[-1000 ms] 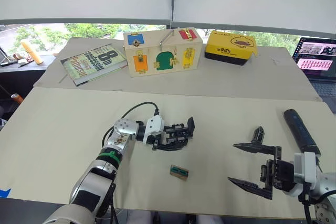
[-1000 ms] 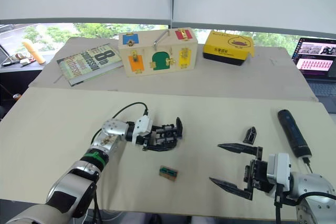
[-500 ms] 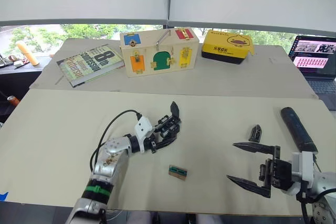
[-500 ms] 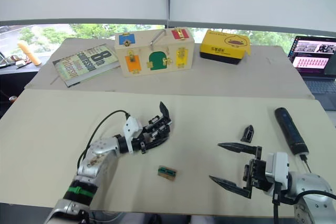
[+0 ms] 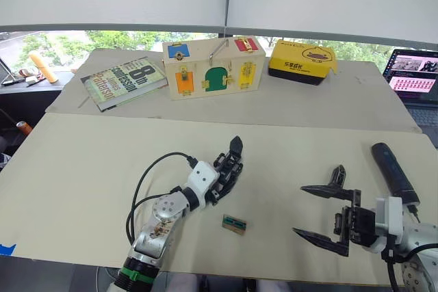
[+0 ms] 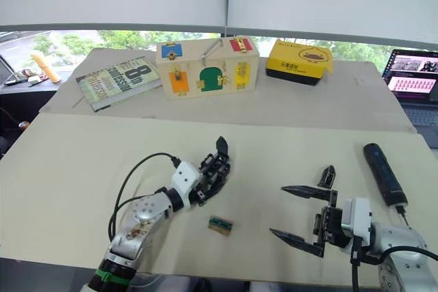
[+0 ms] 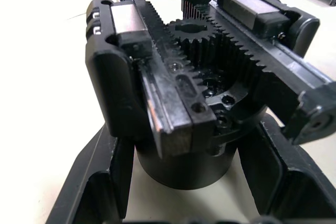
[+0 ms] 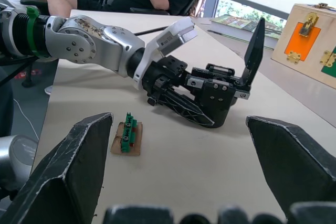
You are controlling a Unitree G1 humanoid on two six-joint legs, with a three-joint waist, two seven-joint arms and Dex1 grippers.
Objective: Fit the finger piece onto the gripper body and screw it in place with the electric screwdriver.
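**Black finger piece: position relative to the right arm's jaws**

Black plastic, small and pointed, the finger piece (image 5: 336, 175) is recorded lying loose on the desk (image 5: 82, 169), just beyond the upper tip of the right gripper (image 5: 320, 221) and slightly to its outer side. Its long axis is judged to run roughly away from the robot, point outermost. The right arm's jaws are spread wide with nothing held between them; their tips are directed toward the robot's left, so the piece is not between them but just past the farther one. A short reach forward and outward, with some turning of the wrist, is judged to be needed for a grasp.

The gripper body (image 5: 227, 168) is held in the left gripper (image 7: 178, 182), whose jaws are closed against its round base; its own pointed finger is raised up and away from the robot. It is placed near the middle of the desk, well apart from the finger piece.

The electric screwdriver (image 5: 393, 172) is laid on the desk beyond the right arm, near the finger piece on its outer side, handle pointing away, untouched.

The right arm is clearly the nearer to both loose items.

A small green-and-tan board (image 5: 234, 223) is noted between the arms.
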